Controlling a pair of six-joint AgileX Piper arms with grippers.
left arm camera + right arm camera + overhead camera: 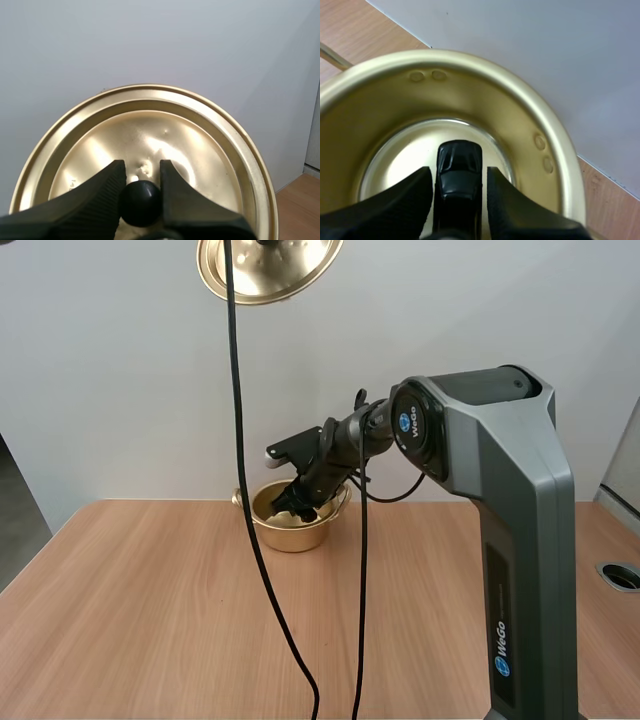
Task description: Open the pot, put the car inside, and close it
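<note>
The brass pot (290, 533) stands uncovered at the back middle of the table. My right gripper (298, 508) reaches down into it. In the right wrist view the small black car (460, 155) sits nose-down between my right gripper's (459, 172) fingers, low inside the pot (485, 95), close above its bottom. The brass lid (290, 275) hangs high above the table, its top side facing the camera. My left gripper (142, 167) pinches the lid's black knob (141, 202) against the lid (200, 145).
The wooden table (150, 620) spreads wide in front of the pot. A round cable hole (622, 575) sits at the table's right edge. A pale wall stands close behind the pot.
</note>
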